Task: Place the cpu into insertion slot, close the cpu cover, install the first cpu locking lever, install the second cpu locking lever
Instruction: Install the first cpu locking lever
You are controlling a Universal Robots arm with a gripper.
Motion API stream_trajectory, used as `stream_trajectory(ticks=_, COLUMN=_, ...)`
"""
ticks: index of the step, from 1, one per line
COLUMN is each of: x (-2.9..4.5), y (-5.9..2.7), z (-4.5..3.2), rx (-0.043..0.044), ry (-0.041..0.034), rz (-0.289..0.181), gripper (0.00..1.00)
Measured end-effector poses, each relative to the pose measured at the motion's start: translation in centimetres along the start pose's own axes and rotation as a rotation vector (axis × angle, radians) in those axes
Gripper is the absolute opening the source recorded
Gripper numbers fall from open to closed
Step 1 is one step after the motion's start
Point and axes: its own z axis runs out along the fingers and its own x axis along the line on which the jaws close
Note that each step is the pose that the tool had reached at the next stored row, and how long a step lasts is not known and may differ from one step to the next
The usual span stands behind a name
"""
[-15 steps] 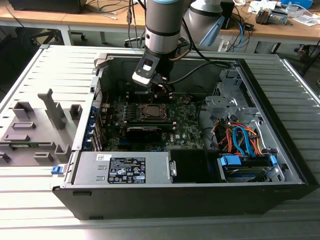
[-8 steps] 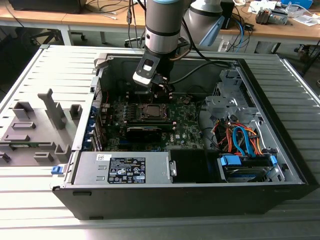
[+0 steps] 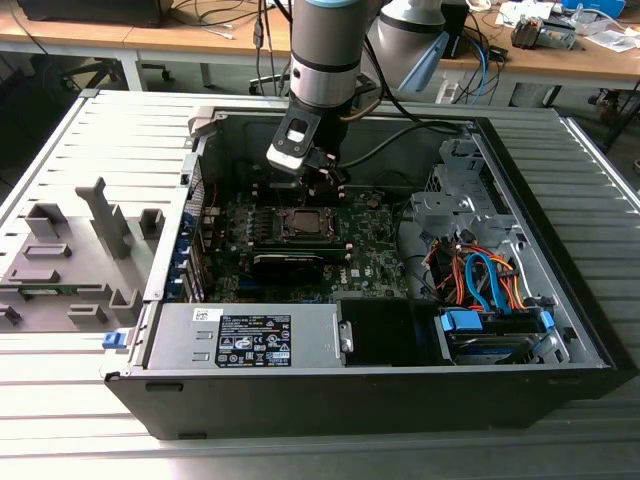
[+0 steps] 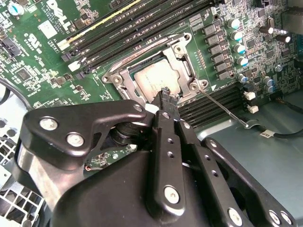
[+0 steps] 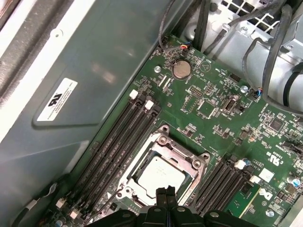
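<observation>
Second wrist view: the cpu [image 4: 154, 78] sits in its socket, with the cpu cover [image 4: 127, 78] lying flat around it. The fingers [image 4: 168, 116] are together and hold nothing, their tips just beside the cover's edge. A locking lever [image 4: 222, 106] appears unlatched, its long axis slanting away from the socket corner near the fingertips.

Case [image 3: 400, 400]: lying open on the table [image 3: 60, 420].
Motherboard [image 3: 375, 250]: flat inside the case.
Cpu [image 5: 158, 174]: seated mid-motherboard, cover [image 5: 189, 158] framing it.
Memory slots [image 5: 118, 142]: flanking the cover.
Gripper [image 5: 166, 193]: right over the cover's edge.
Power supply [image 3: 250, 335]: in front of the motherboard, exterior view.
</observation>
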Motion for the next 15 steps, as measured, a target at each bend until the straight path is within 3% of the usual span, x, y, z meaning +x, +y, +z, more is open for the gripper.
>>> stream_trajectory(ticks=15, x=0.00, y=0.00, z=0.00, rx=0.0016, ry=-0.0002, rz=-0.032, gripper=0.11)
